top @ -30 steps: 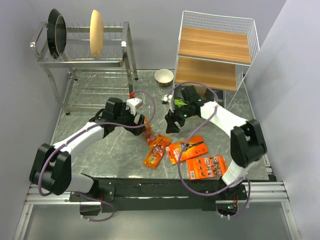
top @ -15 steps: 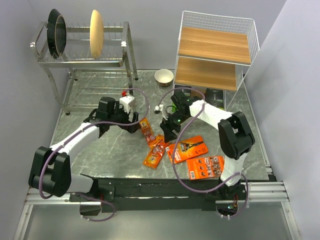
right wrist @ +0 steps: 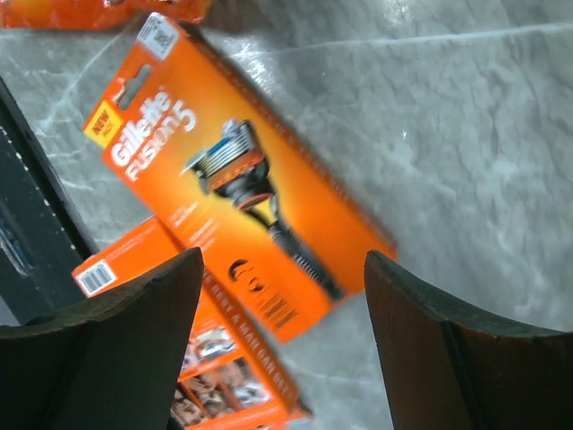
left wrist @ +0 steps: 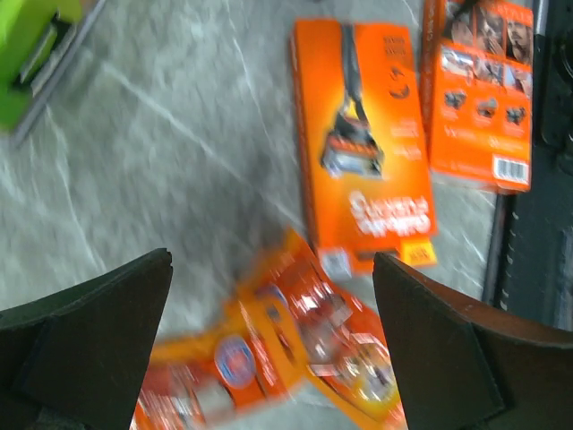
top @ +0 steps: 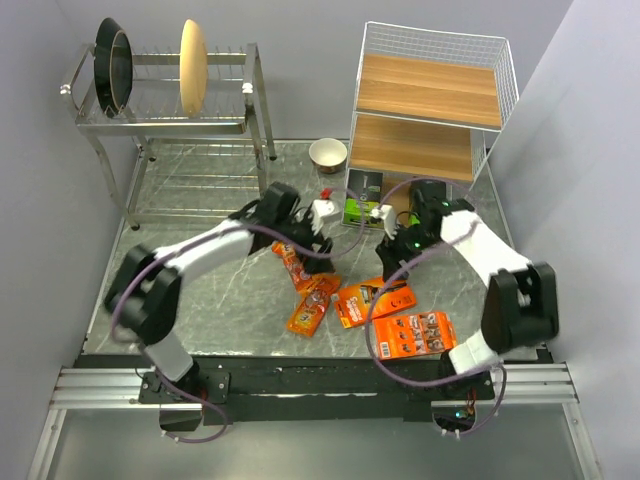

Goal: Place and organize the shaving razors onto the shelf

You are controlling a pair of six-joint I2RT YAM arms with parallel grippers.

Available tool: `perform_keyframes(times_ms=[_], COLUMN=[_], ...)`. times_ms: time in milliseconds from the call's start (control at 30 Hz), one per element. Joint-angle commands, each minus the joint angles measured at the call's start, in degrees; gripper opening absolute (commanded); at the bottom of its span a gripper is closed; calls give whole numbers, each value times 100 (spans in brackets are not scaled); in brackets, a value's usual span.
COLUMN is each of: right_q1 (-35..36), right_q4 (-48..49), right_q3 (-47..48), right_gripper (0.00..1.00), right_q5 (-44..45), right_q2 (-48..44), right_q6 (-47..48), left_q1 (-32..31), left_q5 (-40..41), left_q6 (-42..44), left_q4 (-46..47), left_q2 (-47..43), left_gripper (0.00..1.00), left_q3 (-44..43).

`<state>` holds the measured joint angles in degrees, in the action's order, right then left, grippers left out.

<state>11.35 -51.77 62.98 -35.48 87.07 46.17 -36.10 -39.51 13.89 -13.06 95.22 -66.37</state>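
Nearest the arms' bases, a flat orange card (top: 413,333) lay on the marbled table (top: 200,290), its corner showing low between the right fingers; a second orange card (right wrist: 237,184), printed with a razor, lay flat just ahead of the right gripper (right wrist: 282,260), whose fingers stood spread and held nothing; further left, two narrow orange blister packs (left wrist: 295,358) lay overlapping directly below the left gripper (left wrist: 273,262), its fingers (left wrist: 89,349) spread wide and empty, the packs blurred; beyond the left fingertips, a lime-green box end (left wrist: 27,45) sat at the foot of the white wire shelf (top: 430,95), well apart from the orange packs.
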Motion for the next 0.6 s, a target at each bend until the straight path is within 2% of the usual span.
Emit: perform_keyframes(times_ms=[0, 100, 133, 233, 300, 333, 367, 433, 567], right_q1=[7, 16, 33, 156, 174, 174, 174, 174, 174], right_q4=[131, 632, 746, 782, 913, 992, 1054, 1186, 1239], right_q3=[-487, -1015, -1199, -1367, -1455, -1586, -1657, -1815, -1974], right_gripper=[80, 80, 79, 72, 70, 71, 71, 72, 73], right_q5=[50, 94, 7, 94, 208, 322, 366, 419, 385], right_q2=[-1252, -1850, -1921, -1869, -1895, -2026, -2114, -2316, -2431], right_q6=[-459, -837, -890, -909, -882, -908, -908, -934, -1101], left_q1=[-125, -257, -345, -450, -512, -521, -521, -539, -539], left_q5=[-777, -1137, -1347, -1620, -1508, -1264, -1079, -657, -471], left_q6=[412, 369, 317, -271, -1227, -2231, -2668, -3703, -4999], left_q4=[-487, -662, -759, -725, -182, 134, 868, 1461, 2578], left_q2=[559, 682, 700, 639, 507, 280, 156, -117, -188], left_gripper=[99, 94, 85, 73, 74, 78, 79, 80, 80], left_q3=[-631, -746, -720, -317, 313, 579, 851, 1555, 2302])
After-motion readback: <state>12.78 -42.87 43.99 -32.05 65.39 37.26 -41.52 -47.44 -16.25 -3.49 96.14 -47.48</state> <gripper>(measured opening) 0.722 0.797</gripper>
